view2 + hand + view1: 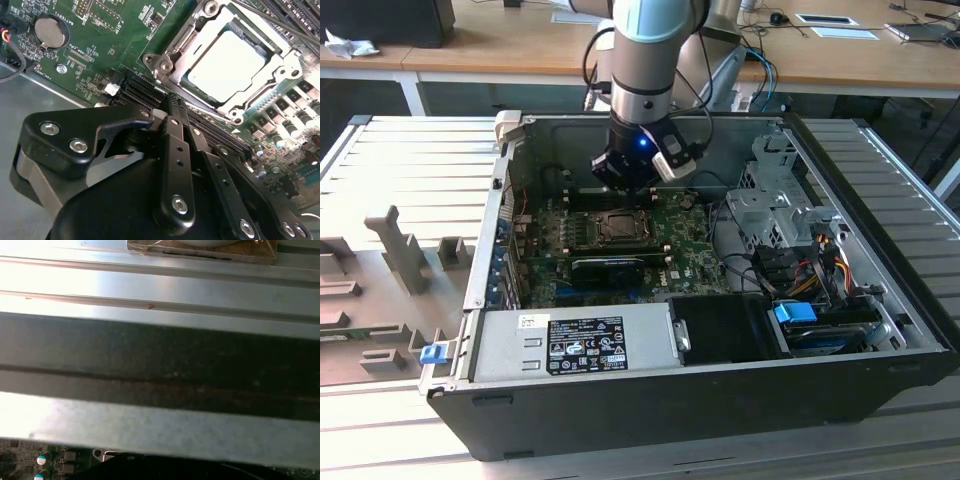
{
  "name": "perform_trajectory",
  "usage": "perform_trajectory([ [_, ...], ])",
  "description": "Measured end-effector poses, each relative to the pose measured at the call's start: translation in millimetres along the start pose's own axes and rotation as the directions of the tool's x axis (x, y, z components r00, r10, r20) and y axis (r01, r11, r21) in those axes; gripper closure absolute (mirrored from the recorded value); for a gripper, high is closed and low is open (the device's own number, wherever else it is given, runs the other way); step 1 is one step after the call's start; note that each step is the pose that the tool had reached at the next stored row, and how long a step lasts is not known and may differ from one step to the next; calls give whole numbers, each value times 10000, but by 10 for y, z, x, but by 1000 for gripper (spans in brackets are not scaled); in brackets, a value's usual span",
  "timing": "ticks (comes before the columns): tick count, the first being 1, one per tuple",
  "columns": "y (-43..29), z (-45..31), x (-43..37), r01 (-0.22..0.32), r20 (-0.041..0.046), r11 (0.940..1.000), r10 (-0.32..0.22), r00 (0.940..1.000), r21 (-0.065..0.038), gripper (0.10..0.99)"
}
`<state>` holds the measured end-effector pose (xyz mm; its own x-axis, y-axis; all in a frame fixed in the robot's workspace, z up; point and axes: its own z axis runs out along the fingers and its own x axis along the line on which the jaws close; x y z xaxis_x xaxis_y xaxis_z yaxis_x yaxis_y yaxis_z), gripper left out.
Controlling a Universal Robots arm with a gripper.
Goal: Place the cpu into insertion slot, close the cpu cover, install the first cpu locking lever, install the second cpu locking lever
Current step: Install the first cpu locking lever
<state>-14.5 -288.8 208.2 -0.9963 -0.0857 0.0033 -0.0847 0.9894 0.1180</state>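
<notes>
The cpu (225, 65) lies flat in the insertion slot (164, 64), its pale metal face up. The cpu cover (282, 52) lies down around the chip's edges, framing it. My gripper (172, 100) is shut with nothing between its black fingers (175, 150). Its tip hovers just beside the socket's corner, over the black card slots. In the exterior view the gripper (623, 187) hangs inside the open computer case, just behind the insertion slot (620, 228) on the green motherboard (545, 235).
A coin battery (47, 31) sits on the board away from the socket. A long black card (610, 265), the power supply (570, 340), a metal drive cage (770, 200) and cables crowd the case. The case wall (160, 365) is close by.
</notes>
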Motion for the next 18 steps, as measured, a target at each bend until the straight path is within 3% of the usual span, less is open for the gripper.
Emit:
perform_trajectory([
  [7,-6,47,-5,-10,-2,10000,10,10000,8,980],
  [18,-12,57,-7,-82,4,9999,82,10000,64,980],
])
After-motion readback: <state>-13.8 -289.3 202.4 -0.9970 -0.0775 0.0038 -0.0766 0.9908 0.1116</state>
